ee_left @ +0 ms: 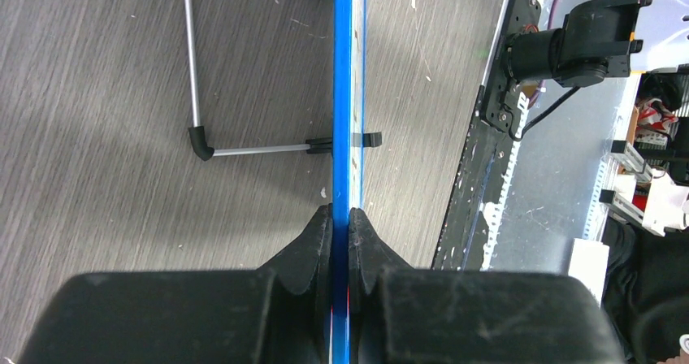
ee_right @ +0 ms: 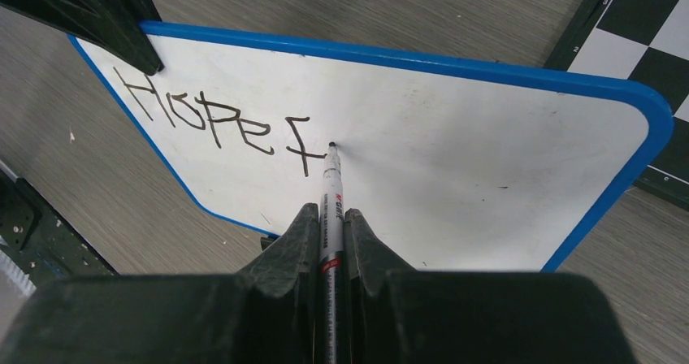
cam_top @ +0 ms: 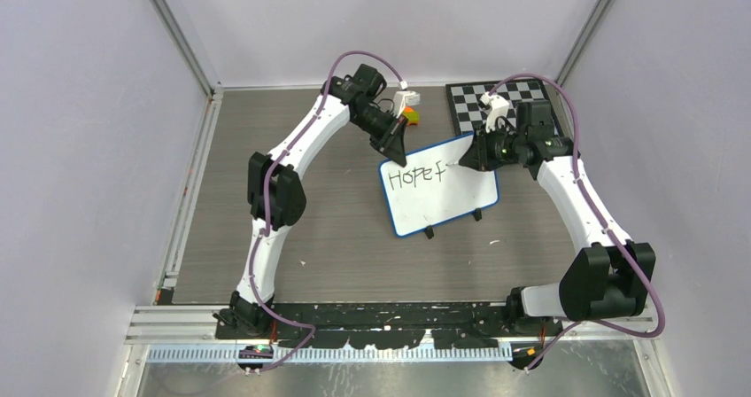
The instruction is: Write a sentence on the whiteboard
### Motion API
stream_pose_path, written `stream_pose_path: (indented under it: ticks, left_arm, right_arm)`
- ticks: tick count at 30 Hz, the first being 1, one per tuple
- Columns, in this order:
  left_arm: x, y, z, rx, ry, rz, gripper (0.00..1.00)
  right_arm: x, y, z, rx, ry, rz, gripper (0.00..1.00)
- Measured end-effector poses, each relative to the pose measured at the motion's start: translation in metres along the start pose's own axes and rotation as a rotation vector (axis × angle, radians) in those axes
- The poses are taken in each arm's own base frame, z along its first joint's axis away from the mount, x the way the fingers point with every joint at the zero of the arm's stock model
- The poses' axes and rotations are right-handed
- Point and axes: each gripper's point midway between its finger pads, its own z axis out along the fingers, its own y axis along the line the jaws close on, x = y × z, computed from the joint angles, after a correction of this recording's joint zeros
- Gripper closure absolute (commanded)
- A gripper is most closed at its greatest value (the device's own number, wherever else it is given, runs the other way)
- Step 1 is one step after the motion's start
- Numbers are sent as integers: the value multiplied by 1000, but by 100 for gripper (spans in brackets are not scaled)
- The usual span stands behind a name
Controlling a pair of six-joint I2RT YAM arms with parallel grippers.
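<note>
Pinching the blue rim of the whiteboard at its upper-left corner, the left fingers held it tilted mid-counter, with "Hopef" in black on its white face. The right fingers clamped a marker, its tip touching the board just past the "f". A checkered board lay just behind.

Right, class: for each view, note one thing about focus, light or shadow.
Top view: even light, faint shadows, lettering readable on the whiteboard. Left wrist view: its blue rim crisp, left gripper dark. Right wrist view: lettering and pen sharp, no glare; right gripper dark, slightly soft.
</note>
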Motion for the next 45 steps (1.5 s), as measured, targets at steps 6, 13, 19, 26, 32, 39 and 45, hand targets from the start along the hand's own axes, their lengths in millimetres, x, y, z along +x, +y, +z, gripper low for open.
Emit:
stream_pose_path:
  ticks: [6,13,19,26,32,39,45]
  left_arm:
    - [0,0,0,0,0,0,100]
    - [0,0,0,0,0,1,100]
    - [0,0,0,0,-1,1,100]
    - [0,0,0,0,-1,1,100]
    - [0,0,0,0,-1,1,100]
    - [0,0,0,0,-1,1,100]
    - [0,1,0,-1,-1,-1,100]
  right_arm:
    - [0,0,0,-1,1,3,100]
    - [1,-1,1,0,3,-6,100]
    - [6,-1,1,-1,17,-12,100]
    - [10,-5,0,15,31,-14,100]
    - [10,-10,-3,34,32,-3,100]
    - [3,-10,-3,38,15,17,100]
    - [2,-6,-1,28,19,25,100]
